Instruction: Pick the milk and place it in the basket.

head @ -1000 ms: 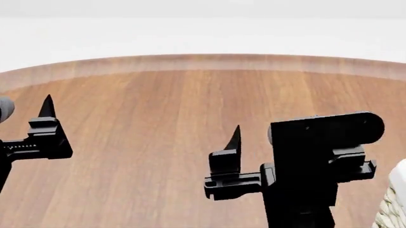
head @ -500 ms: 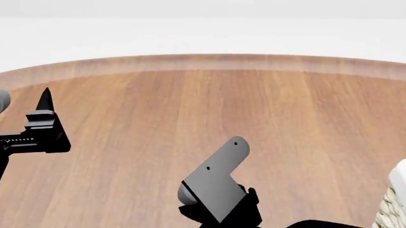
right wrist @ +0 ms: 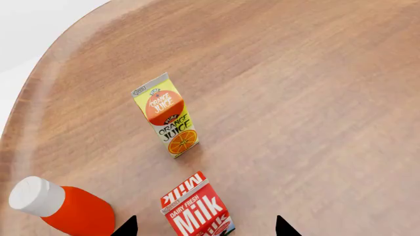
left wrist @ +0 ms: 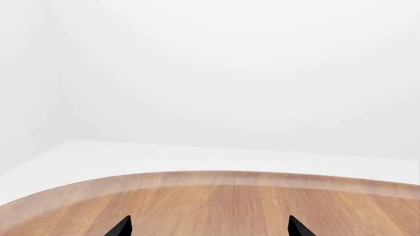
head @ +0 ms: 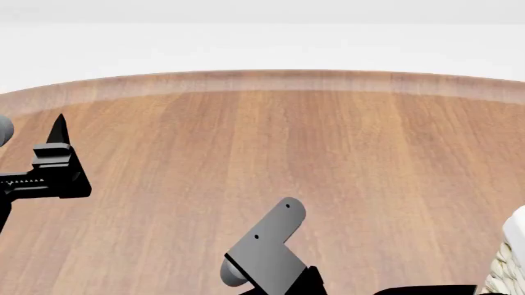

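Observation:
The milk [right wrist: 196, 210], a red-topped carton lettered in white, stands on the wooden table [right wrist: 315, 98] in the right wrist view. My right gripper [right wrist: 204, 227] is open above it, its two dark fingertips [right wrist: 128, 227] spread on either side and clear of the carton. A corner of the basket [head: 513, 246], white liner over cream wicker, shows at the head view's right edge. My left gripper [left wrist: 208, 228] is open over bare wood with nothing between its fingers; one of its fingers [head: 58, 132] shows at the head view's left. The milk is out of the head view.
An orange juice carton [right wrist: 167, 115] stands just beyond the milk. A red bottle with a white cap [right wrist: 62, 206] is close beside the milk. A grey link of the right arm [head: 267, 246] sits low in the head view. The table's curved far edge [head: 262, 80] meets white floor.
The right arm has swung down, so its gripper has left the head view and only a grey link shows, now a little lower. The left gripper has shifted slightly left.

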Controlling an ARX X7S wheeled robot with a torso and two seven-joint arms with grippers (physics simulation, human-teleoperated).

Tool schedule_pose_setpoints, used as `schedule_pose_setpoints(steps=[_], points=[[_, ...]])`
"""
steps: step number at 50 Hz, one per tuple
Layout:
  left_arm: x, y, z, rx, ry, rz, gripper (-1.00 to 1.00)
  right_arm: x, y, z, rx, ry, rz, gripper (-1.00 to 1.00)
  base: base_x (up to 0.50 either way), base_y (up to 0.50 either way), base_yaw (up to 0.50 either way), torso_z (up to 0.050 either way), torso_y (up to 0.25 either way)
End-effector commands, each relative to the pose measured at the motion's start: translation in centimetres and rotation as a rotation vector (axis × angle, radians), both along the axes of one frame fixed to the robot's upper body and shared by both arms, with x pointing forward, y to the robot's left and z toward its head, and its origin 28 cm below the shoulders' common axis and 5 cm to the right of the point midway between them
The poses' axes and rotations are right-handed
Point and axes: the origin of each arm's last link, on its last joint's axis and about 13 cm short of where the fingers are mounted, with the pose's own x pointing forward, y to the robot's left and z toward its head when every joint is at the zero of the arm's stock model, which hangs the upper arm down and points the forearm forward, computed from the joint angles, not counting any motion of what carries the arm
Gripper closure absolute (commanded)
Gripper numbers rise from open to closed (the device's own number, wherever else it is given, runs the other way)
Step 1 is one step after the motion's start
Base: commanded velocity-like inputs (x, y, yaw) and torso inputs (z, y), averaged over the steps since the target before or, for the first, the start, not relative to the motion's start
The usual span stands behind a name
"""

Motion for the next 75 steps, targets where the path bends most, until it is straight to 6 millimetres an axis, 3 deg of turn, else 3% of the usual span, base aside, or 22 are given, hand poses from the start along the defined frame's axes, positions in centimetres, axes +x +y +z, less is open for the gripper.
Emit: schedule_pose_setpoints(steps=[1,45,75], points=[[0.0,0.0,-0.1,0.0,0.002,0.0,-1.0,0.4,0.1,-0.3,-0.016,0.028,0.02,-1.0,0.0,0.0,0.0,0.0,0.0],[-0.1,-0.2,-0.4,0.011,0.004,-0.01,-1.0,3.6,1.6,0.0,-0.159,0.074,0.184,-1.0,0.0,0.0,0.0,0.0,0.0],[-0.3,-0.4,-0.3,0.012,-0.003,-0.022,-1.0,6.1,3.3,-3.2,-0.128,0.117,0.259,-1.0,0.0,0.0,0.0,0.0,0.0]])
